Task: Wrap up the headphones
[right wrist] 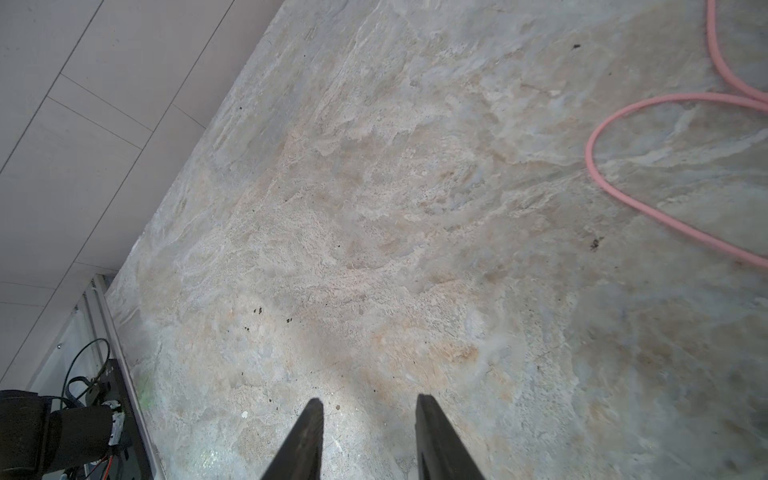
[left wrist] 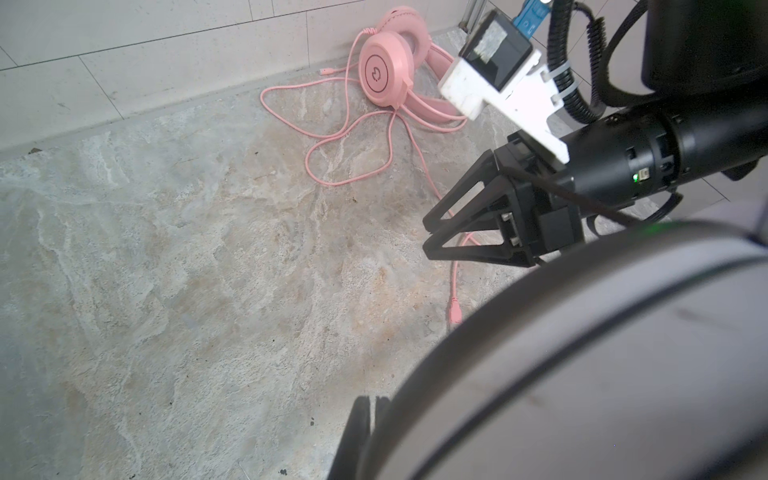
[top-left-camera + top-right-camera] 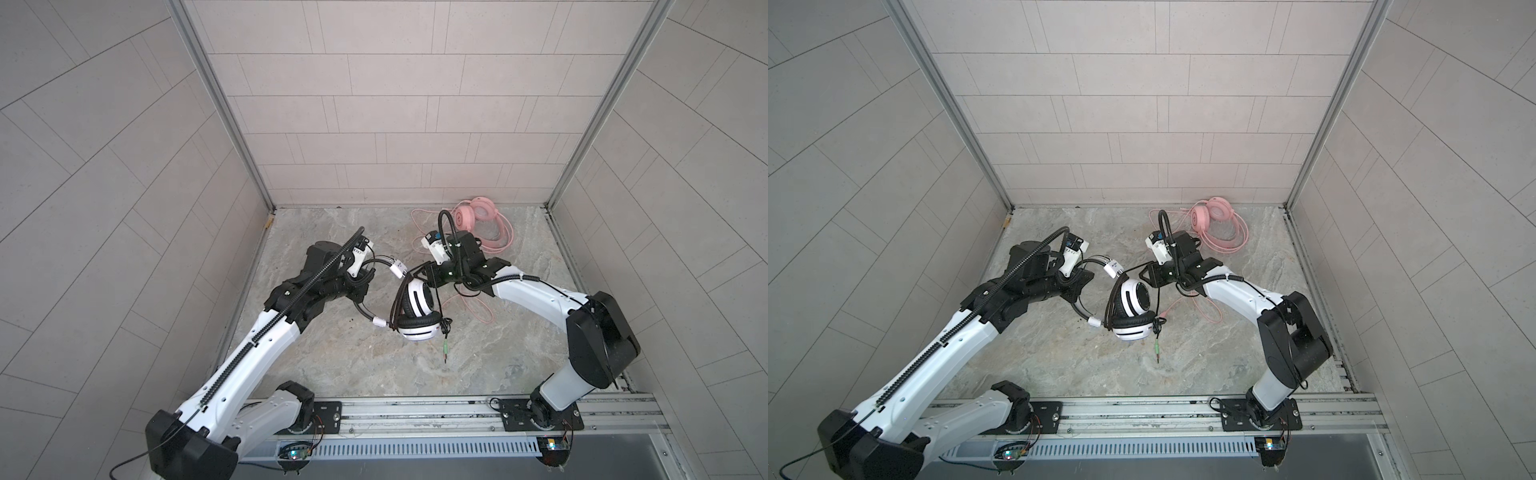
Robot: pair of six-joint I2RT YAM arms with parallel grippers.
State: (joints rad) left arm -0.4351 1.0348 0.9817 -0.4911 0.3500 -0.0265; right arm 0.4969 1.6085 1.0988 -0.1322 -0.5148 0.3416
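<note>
Headband first: my left gripper is closed on the headband of the white-and-black headset, which hangs above the stone tabletop mid-scene, black cable looped round its earcups, green plug dangling. Just right of it my right gripper stands partly open, jaws apart with nothing between them, the cable passing close by. Pink headset lies in the far right corner, its pink cable loose across the top.
</note>
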